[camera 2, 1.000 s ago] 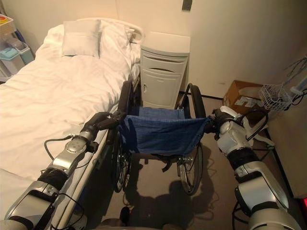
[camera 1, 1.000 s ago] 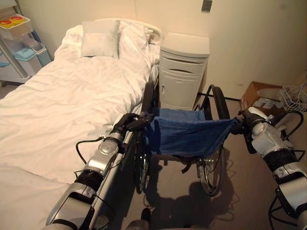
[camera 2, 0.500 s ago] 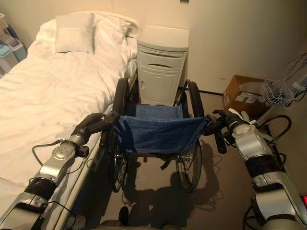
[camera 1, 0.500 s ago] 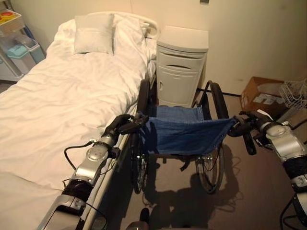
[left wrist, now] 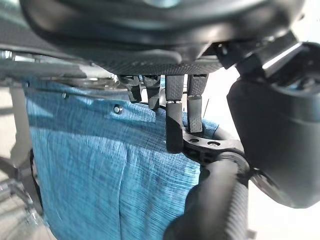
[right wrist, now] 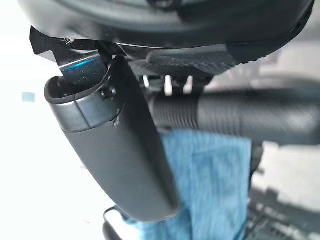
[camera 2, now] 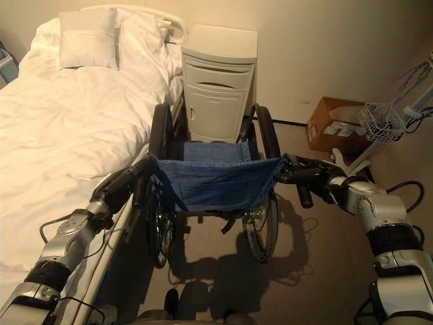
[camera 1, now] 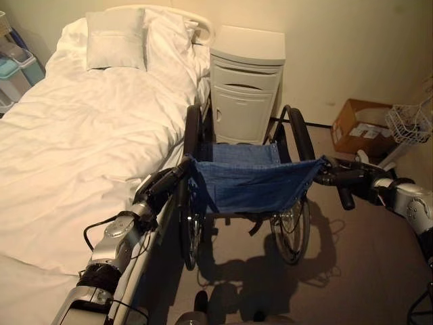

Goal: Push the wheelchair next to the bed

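Blue-seated wheelchair [camera 1: 247, 186], handles beside open left hand [camera 1: 157, 187] and right hand [camera 1: 353, 179], beside white bed [camera 1: 81, 128].

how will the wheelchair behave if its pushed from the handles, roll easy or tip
The wheelchair will probably roll easily: it stands on two large spoked wheels on flat floor. Tipping looks unlikely, since left hand and right hand are at both push handles, which would spread the force. The blue sling back sags, so it is likely floppy and poor to push on.
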